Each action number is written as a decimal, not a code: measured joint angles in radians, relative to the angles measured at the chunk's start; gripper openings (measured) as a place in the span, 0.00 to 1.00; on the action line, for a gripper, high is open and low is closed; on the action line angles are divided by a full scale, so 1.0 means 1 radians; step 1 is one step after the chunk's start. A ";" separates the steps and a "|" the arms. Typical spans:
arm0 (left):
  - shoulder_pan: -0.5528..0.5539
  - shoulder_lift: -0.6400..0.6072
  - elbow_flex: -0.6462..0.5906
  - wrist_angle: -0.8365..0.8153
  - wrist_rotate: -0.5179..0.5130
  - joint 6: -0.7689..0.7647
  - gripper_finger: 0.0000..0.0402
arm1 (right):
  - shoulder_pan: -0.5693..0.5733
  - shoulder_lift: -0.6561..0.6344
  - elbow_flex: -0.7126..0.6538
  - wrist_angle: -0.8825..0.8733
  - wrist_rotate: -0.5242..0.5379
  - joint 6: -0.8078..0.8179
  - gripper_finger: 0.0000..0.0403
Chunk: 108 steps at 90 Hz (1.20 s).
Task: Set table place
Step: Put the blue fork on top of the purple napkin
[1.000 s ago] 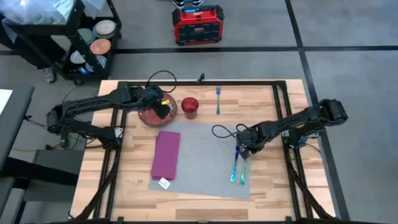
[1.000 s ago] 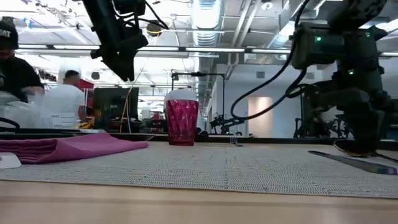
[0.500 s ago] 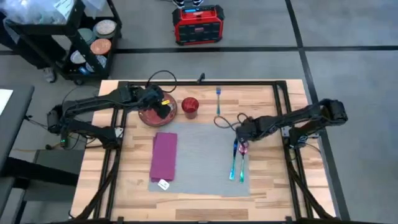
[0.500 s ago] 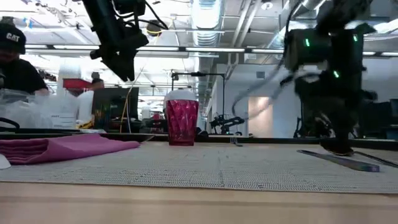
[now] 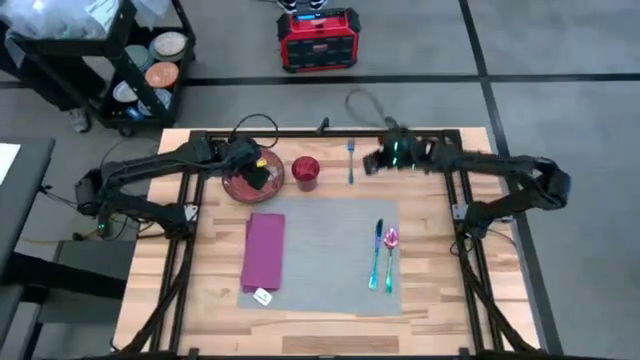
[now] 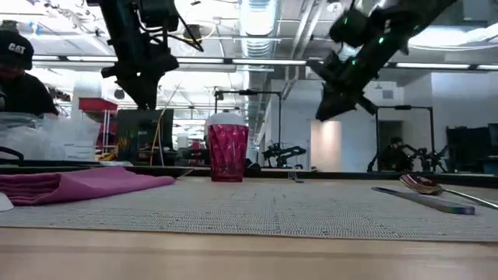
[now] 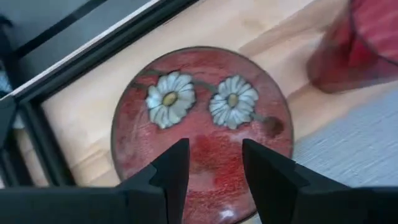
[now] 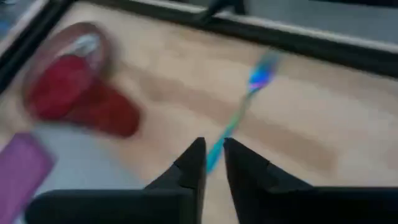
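Right gripper [image 8: 211, 163]: nearly closed, empty, aimed at the fork [image 8: 239, 118] on bare table [image 5: 430, 290] beyond the placemat [image 5: 330, 255]. Best widened first, lowered square over the handle, then closed gently. Left gripper [image 7: 214, 163]: parted, holding nothing, above the daisy plate [image 7: 199, 118], off the mat's far-left corner.

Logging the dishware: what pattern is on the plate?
The plate is red with two white daisies, clearest in the left wrist view.

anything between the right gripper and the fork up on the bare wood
Nothing visible. The right gripper hangs above the table just beside the fork, and its wrist view shows only bare wood between its fingers and the fork.
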 joint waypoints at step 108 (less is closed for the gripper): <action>0.246 -0.044 -0.009 -0.154 0.023 0.221 0.38 | -0.093 0.654 0.513 -0.370 -0.163 -0.023 0.33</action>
